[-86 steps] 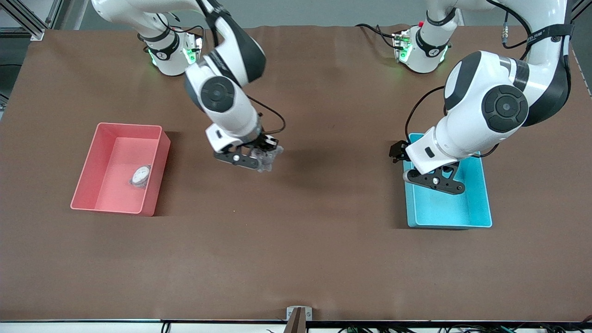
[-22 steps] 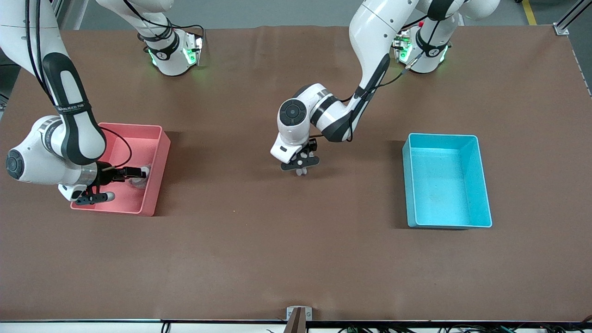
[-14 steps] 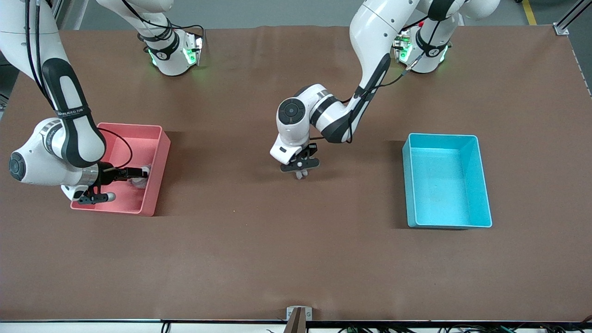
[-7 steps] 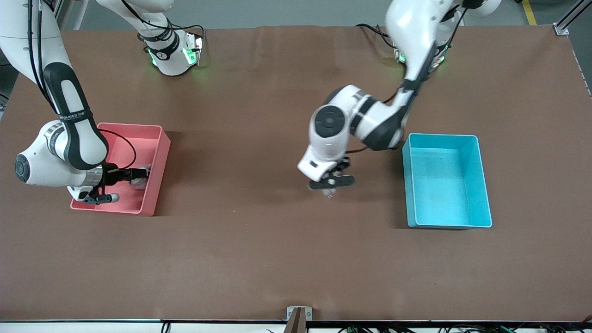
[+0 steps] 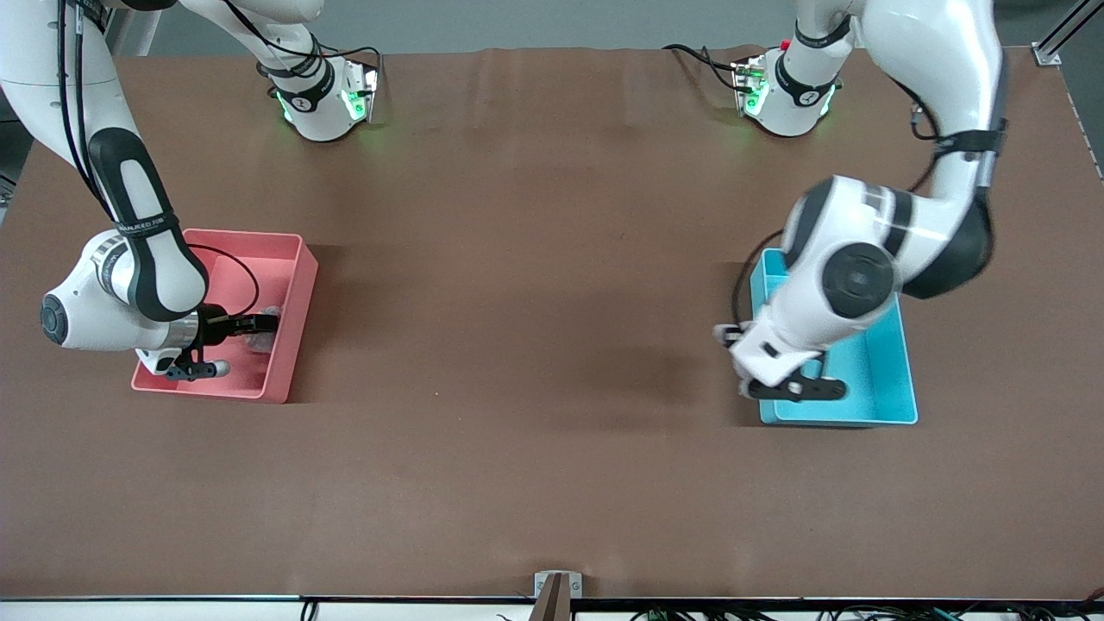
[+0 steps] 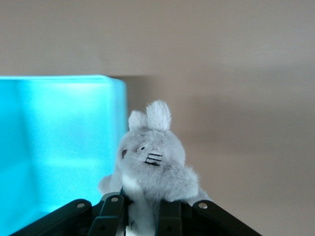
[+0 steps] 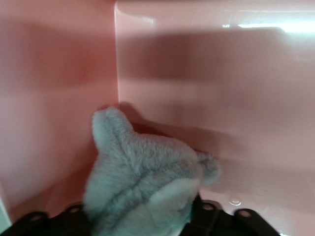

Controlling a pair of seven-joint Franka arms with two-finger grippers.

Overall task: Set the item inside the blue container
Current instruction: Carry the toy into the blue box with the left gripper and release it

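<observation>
Carrying underway: left gripper (image 6: 142, 221) clamped on grey plush (image 6: 150, 160), over blue container's (image 5: 901, 379) edge; release left. Right gripper (image 7: 138, 216) around second plush (image 7: 142, 182) in pink bin (image 5: 293, 328).

Even bright overhead light, soft shadows beside both bins, motion-blurred left arm (image 5: 862, 276), glare on pink wall (image 7: 275, 24)

Grey plush toys and a blue container on a brown table.

Blue container (image 5: 888, 379): light cyan, rectangular, straight-walled, rounded corners, open top, standing upright toward the left arm's end of the table. Grey plush toy (image 6: 152, 162), furry, two small ears, dark eye, pale belly: upright, clamped low on its body in the left gripper (image 6: 142, 216), beside a corner of the container's wall. Second grey plush toy (image 7: 145, 189) lying inside the pink bin (image 5: 285, 259), near a corner.
</observation>
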